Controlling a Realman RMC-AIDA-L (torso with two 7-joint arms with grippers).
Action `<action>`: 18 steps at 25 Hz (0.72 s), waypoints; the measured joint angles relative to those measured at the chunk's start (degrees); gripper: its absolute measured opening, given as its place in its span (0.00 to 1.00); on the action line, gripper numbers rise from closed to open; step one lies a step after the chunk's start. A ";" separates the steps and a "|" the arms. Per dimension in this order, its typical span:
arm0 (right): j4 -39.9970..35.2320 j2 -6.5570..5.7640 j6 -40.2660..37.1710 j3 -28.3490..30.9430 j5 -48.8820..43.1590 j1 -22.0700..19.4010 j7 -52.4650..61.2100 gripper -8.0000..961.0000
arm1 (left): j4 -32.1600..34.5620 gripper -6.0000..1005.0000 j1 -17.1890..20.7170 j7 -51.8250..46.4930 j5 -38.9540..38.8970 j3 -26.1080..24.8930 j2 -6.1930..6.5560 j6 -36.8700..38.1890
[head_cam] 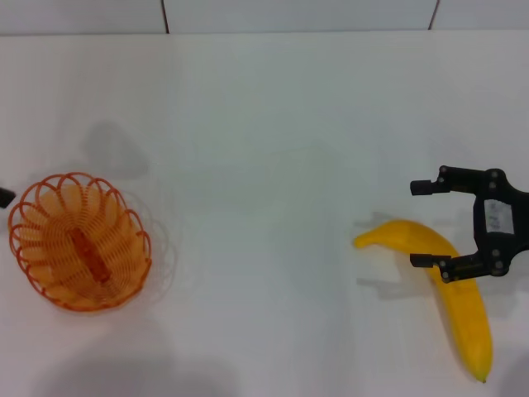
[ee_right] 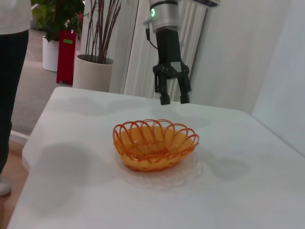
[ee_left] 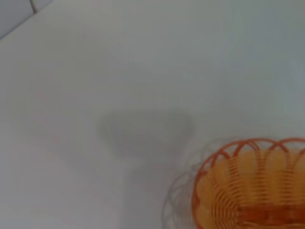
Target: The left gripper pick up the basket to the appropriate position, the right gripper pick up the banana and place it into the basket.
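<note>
Left hand (ee_right: 174, 99) above basket (head_cam: 79, 241); mostly cut off in head view

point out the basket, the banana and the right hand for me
basket (head_cam: 37, 252): head view, on its orange wire wall nearest the table's left edge.
banana (head_cam: 465, 318): head view, on the yellow body below the hand.
right hand (head_cam: 424, 223): head view, midway between its open fingertips, over the banana's upper end.

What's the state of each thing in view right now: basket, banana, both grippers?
basket: upright on the table, empty, not gripped.
banana: lying flat on the table, not lifted.
right gripper: open, fingers straddling the banana's middle, not closed on it.
left gripper: open, hanging above the table beyond the basket, touching nothing.
table: white, carrying the basket and the banana.
</note>
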 joint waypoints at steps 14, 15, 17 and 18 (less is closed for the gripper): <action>0.00 0.08 1.06 -0.16 0.00 -0.06 0.54 0.93 | -1.06 0.77 -2.06 0.16 6.01 2.94 -7.52 -12.48; 0.00 0.09 1.19 -0.16 0.00 -0.05 0.59 0.93 | -1.20 0.77 -2.08 0.10 6.02 2.95 -7.63 -12.67; 0.00 0.09 1.29 -0.17 0.00 -0.04 0.61 0.93 | -1.32 0.76 -2.14 -0.12 6.03 2.99 -7.98 -13.06; 0.00 0.09 1.31 -0.18 0.00 -0.04 0.61 0.93 | -1.32 0.76 -2.14 -0.17 6.04 3.01 -8.21 -13.23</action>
